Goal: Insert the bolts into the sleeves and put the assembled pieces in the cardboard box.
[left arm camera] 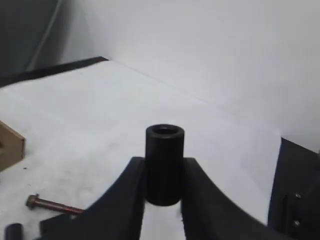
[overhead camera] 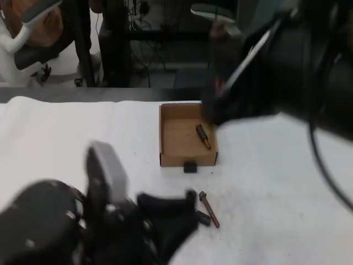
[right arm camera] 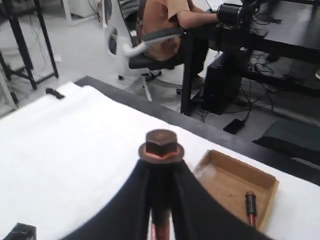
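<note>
**Both grippers loaded: sleeve in the left, bolt in the right.**
The left gripper point(left arm camera: 165, 172) is clamped on a black sleeve point(left arm camera: 165, 150), axis along the fingers and bore facing outward. In the high view it sits at 7 o'clock from the cardboard box point(overhead camera: 176, 159), with a loose bolt point(overhead camera: 209, 208) beside it. The right gripper point(right arm camera: 161, 172), at 2 o'clock from the box, grips a bolt point(right arm camera: 160, 145) by its shank, head outward. Mating likely requires aligning both axes.

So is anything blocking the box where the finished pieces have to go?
Nothing visible blocks it. The cardboard box is open on top, with just one assembled piece lying inside and bare floor beside it. A loose sleeve sits outside, right by its near wall.
</note>
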Robot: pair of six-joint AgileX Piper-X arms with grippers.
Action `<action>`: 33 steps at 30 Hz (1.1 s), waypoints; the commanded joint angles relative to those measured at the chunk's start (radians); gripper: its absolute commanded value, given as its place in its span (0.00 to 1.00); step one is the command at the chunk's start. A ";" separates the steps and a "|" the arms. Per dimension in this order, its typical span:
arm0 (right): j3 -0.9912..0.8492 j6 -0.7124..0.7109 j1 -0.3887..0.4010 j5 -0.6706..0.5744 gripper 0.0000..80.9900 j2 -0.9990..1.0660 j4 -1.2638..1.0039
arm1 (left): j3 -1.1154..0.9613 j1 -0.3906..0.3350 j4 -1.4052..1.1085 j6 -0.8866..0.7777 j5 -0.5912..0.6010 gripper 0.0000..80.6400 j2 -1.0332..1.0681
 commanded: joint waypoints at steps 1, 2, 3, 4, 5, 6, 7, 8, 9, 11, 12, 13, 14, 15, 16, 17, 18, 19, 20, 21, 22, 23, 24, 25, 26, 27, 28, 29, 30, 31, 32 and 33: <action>-0.004 -0.030 0.054 0.113 0.01 0.019 0.025 | 0.000 -0.068 -0.120 -0.114 -0.066 0.02 0.065; -0.004 -0.030 0.064 0.129 0.01 0.024 0.025 | 0.000 -0.076 -0.144 -0.160 -0.078 0.02 0.084; -0.004 -0.030 0.072 0.142 0.01 0.027 0.025 | 0.000 -0.075 -0.176 -0.193 -0.085 0.02 0.101; -0.004 -0.030 0.078 0.145 0.01 0.029 0.027 | 0.000 -0.072 -0.191 -0.212 -0.094 0.02 0.113; -0.004 -0.030 0.080 0.153 0.01 0.031 0.033 | 0.000 -0.072 -0.203 -0.221 -0.097 0.02 0.126; -0.004 -0.030 0.084 0.184 0.01 0.033 0.049 | 0.000 -0.072 -0.220 -0.220 -0.103 0.02 0.137; -0.001 -0.030 0.085 0.224 0.01 0.038 0.072 | 0.000 -0.072 -0.228 -0.220 -0.110 0.02 0.149; 0.004 -0.028 0.085 0.253 0.01 0.042 0.084 | 0.000 -0.072 -0.245 -0.220 -0.113 0.02 0.163; 0.018 -0.014 0.085 0.272 0.01 0.048 0.080 | 0.000 -0.072 -0.264 -0.220 -0.104 0.02 0.176; 0.056 0.061 0.085 0.242 0.01 0.058 0.048 | 0.000 -0.072 -0.300 -0.220 -0.061 0.02 0.211; 0.073 0.108 0.085 0.216 0.01 0.061 0.022 | 0.000 -0.072 -0.311 -0.220 -0.063 0.02 0.227; 0.093 0.144 0.087 0.205 0.01 0.063 -0.012 | 0.000 -0.072 -0.318 -0.220 -0.065 0.02 0.240; 0.113 0.190 0.089 0.208 0.01 0.063 -0.051 | 0.000 -0.072 -0.326 -0.220 -0.071 0.02 0.249; 0.126 0.232 0.089 0.218 0.01 0.063 -0.083 | 0.000 -0.072 -0.333 -0.220 -0.078 0.02 0.256; 0.142 0.257 0.089 0.220 0.01 0.063 -0.123 | 0.000 -0.070 -0.342 -0.220 -0.103 0.02 0.258; 0.150 0.259 0.089 0.220 0.01 0.063 -0.165 | 0.000 -0.071 -0.353 -0.222 -0.125 0.02 0.259; 0.158 0.260 0.089 0.220 0.01 0.063 -0.191 | 0.000 -0.071 -0.369 -0.230 -0.151 0.02 0.259; 0.160 0.256 0.089 0.220 0.01 0.063 -0.206 | 0.000 -0.068 -0.388 -0.245 -0.180 0.02 0.259; 0.160 0.256 0.089 0.220 0.01 0.063 -0.208 | 0.000 -0.060 -0.409 -0.267 -0.198 0.02 0.259; 0.160 0.256 0.089 0.225 0.01 0.063 -0.208 | 0.000 -0.049 -0.424 -0.280 -0.198 0.02 0.259; 0.160 0.239 0.089 0.227 0.01 0.063 -0.208 | 0.000 -0.037 -0.435 -0.283 -0.186 0.02 0.259; 0.160 0.224 0.089 0.232 0.01 0.063 -0.208 | 0.000 -0.025 -0.436 -0.283 -0.158 0.02 0.259; 0.160 0.209 0.089 0.232 0.01 0.063 -0.208 | 0.000 -0.015 -0.436 -0.283 -0.143 0.02 0.259; 0.160 0.201 0.089 0.232 0.01 0.063 -0.208 | 0.000 -0.003 -0.430 -0.283 -0.129 0.02 0.259; 0.163 0.201 0.089 0.232 0.01 0.063 -0.208 | 0.000 0.006 -0.430 -0.286 -0.122 0.02 0.259; 0.167 0.201 0.089 0.230 0.01 0.063 -0.208 | 0.000 0.014 -0.432 -0.290 -0.120 0.02 0.259; 0.172 0.203 0.089 0.231 0.01 0.063 -0.208 | 0.000 0.023 -0.434 -0.290 -0.117 0.02 0.259; 0.176 0.206 0.089 0.231 0.01 0.063 -0.208 | 0.000 0.029 -0.434 -0.292 -0.113 0.02 0.259; 0.182 0.214 0.089 0.228 0.01 0.063 -0.208 | 0.000 0.034 -0.434 -0.299 -0.108 0.02 0.259; 0.185 0.230 0.089 0.221 0.01 0.063 -0.208 | 0.000 0.035 -0.429 -0.299 -0.105 0.02 0.259; 0.186 0.243 0.089 0.212 0.01 0.063 -0.208 | 0.000 0.034 -0.422 -0.299 -0.105 0.02 0.259; 0.186 0.255 0.089 0.206 0.01 0.063 -0.208 | 0.000 0.034 -0.414 -0.299 -0.096 0.02 0.259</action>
